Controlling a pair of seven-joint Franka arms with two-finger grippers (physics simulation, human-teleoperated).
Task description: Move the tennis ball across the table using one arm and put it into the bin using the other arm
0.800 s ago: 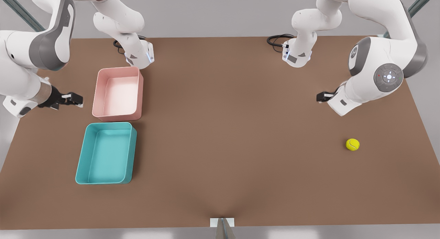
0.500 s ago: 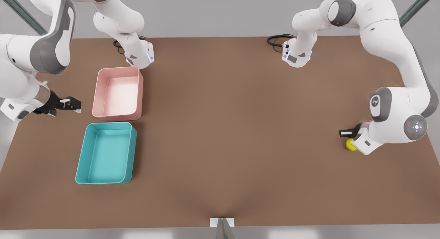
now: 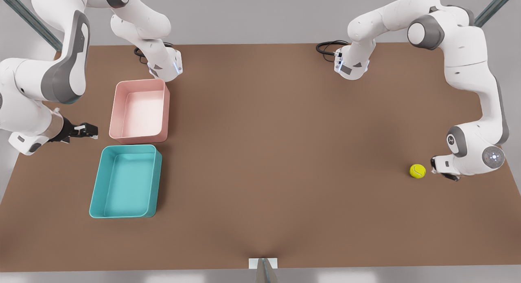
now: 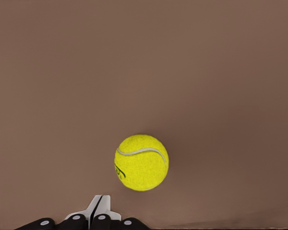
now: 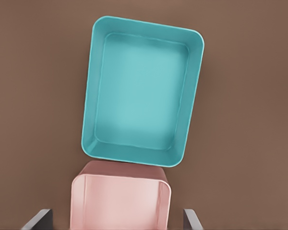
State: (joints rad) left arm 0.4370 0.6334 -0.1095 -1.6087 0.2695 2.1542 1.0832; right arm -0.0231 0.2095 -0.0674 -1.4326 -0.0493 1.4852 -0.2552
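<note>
Left tool [image 4: 100, 211] closed beside tennis ball [image 3: 417, 171]; right tool [image 3: 87, 130] spread near pink tray [image 3: 139, 111].

- No readable text, label, brand name or number appears in any view.
- The tennis ball [image 4: 141, 162] carries a small dark printed mark near its pale seam, seen in the left wrist view, but its characters cannot be made out.
- The arm on the front view's right has a round lit button [image 3: 493, 156] with small symbols, too small to read.
</note>
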